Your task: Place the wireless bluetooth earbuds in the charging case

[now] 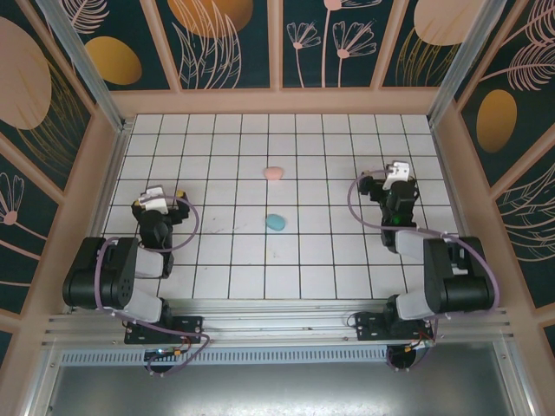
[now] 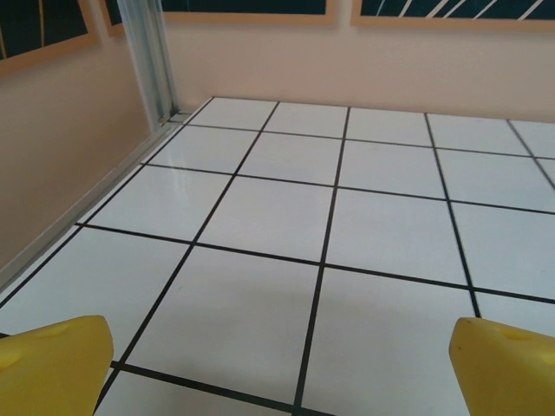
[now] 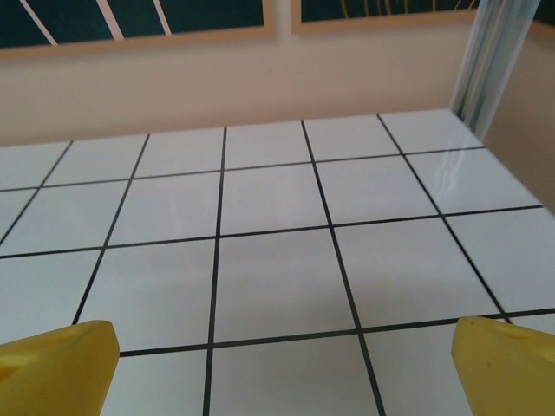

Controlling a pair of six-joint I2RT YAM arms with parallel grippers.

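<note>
Both arms are folded near their bases, and each end effector is released with nothing between its fingers. The left end effector (image 1: 165, 194) hangs over bare tile at about 9 o'clock from the middle of the worktop (image 1: 217, 260), and the right end effector (image 1: 395, 176) at about 2 o'clock. Its yellow fingertips (image 3: 56, 364) stand wide apart over empty squares. Near the centre lie two rounded shells: a teal case (image 1: 276, 223) and, at 12 o'clock from it and well apart, a pink case (image 1: 274, 172). Both look shut from above, though they are too small in this view for me to be sure. I cannot tell where the earbuds are; they may sit inside a shell or be too tiny to make out. The step in hand seems to be the first reach. To do it well, bring one wrist camera in over the teal case, the nearer one, before committing, and confirm lid and contents. Then pin the shell with one arm so it cannot skate on the glossy tile. The other arm should work from above with a narrow, centred pinch, lowered slowly.
</note>
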